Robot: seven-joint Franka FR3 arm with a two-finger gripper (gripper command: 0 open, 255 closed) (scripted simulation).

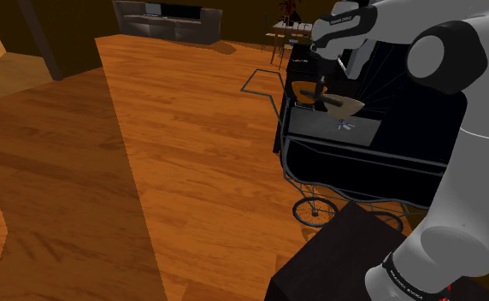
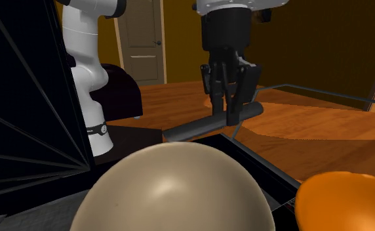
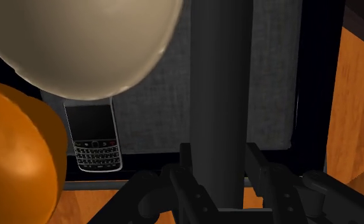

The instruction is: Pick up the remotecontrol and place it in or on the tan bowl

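My black gripper (image 2: 231, 113) is shut on a long dark grey remote control (image 2: 212, 122), clasping it near one end and holding it level in the air. In the wrist view the remote (image 3: 219, 83) runs straight out between the fingers (image 3: 256, 163). The tan bowl (image 2: 173, 190) sits in the foreground of the second exterior view, below and nearer than the remote. Seen from the wrist, the tan bowl (image 3: 79, 38) lies off to one side of the remote, not under it. In the shoulder view the gripper (image 1: 321, 85) hangs just above the tan bowl (image 1: 345, 105) on a black cart.
An orange bowl (image 3: 15, 153) stands beside the tan one. A black keypad phone (image 3: 95, 137) lies on the cart's grey tray (image 3: 149, 108) between them. The cart's black frame (image 1: 320, 162) has wheels on a wooden floor. The robot's dark stand (image 1: 337, 256) sits nearby.
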